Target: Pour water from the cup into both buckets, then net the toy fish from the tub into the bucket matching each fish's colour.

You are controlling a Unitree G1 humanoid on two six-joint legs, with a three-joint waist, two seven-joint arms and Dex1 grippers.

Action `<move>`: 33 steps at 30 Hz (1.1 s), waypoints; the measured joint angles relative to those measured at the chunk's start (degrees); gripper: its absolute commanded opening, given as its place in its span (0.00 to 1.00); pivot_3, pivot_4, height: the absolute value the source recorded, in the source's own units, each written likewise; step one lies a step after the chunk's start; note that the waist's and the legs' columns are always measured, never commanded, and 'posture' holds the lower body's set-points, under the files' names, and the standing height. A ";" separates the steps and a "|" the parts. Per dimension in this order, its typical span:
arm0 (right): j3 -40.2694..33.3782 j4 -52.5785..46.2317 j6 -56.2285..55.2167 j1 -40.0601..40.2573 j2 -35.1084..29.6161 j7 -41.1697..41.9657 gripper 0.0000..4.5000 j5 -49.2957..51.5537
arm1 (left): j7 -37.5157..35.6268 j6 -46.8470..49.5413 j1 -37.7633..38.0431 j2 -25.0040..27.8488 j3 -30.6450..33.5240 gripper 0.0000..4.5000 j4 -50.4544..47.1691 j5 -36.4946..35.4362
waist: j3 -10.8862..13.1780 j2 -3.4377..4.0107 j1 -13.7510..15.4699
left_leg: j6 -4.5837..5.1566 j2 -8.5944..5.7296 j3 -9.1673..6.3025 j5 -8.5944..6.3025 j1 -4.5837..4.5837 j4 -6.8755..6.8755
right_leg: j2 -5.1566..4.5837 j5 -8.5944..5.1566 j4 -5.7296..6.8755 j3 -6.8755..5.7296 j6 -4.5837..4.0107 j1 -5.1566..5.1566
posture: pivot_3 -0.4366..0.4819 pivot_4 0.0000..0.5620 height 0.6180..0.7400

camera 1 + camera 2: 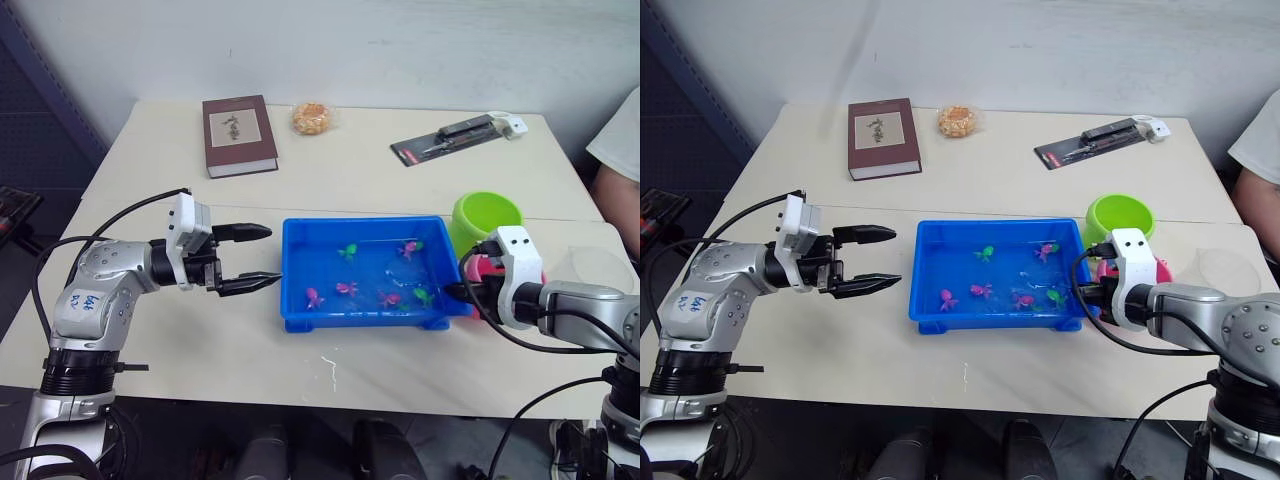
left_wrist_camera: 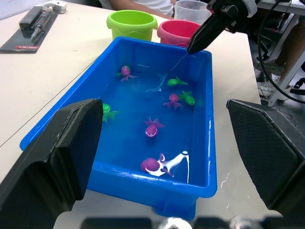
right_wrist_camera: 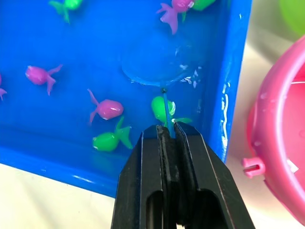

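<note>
The blue tub [image 1: 362, 321] stands mid-table with water and several small pink and green toy fish in it, such as a pink one [image 1: 347, 289] and a green one [image 1: 348, 251]. My right gripper [image 1: 462, 292] is at the tub's right end, shut on the thin handle [image 3: 165, 107] of the net. The net's hoop [image 3: 143, 81] lies in the water, beside a green fish [image 3: 159, 109]. My left gripper [image 1: 272, 255] hangs open just left of the tub, holding nothing. The green bucket [image 1: 487, 215] and pink bucket [image 2: 178, 31] stand right of the tub, the clear cup [image 1: 595, 265] beyond them.
A brown book [image 1: 238, 133], a snack bag [image 1: 312, 118] and a packaged tool [image 1: 445, 140] lie at the table's far side. A person's arm [image 1: 620, 140] shows at the right edge. Water drops [image 1: 328, 368] lie on the table in front of the tub.
</note>
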 measured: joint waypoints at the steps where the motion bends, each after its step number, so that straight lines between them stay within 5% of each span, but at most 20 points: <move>1: 0.18 -0.30 -0.30 -0.03 -0.37 0.47 0.00 -0.80 | 0.04 0.00 0.00 0.00 0.00 0.99 0.00 0.00 | 0.00 0.00 0.00 | 0.00 0.00 0.00 0.00 0.00 0.00 | 0.00 0.00 -0.01 0.00 0.00 0.00 | 0.48 0.27 0.99; 33: 5.84 -1.47 -0.53 -5.56 7.40 8.99 0.00 -14.69 | 0.28 0.16 -0.04 -0.14 0.00 0.99 0.02 -0.11 | 0.00 0.01 -0.06 | 0.00 0.00 -0.03 0.00 -0.03 -0.04 | -0.02 0.00 -0.08 -0.03 0.00 -0.03 | 0.48 0.27 0.99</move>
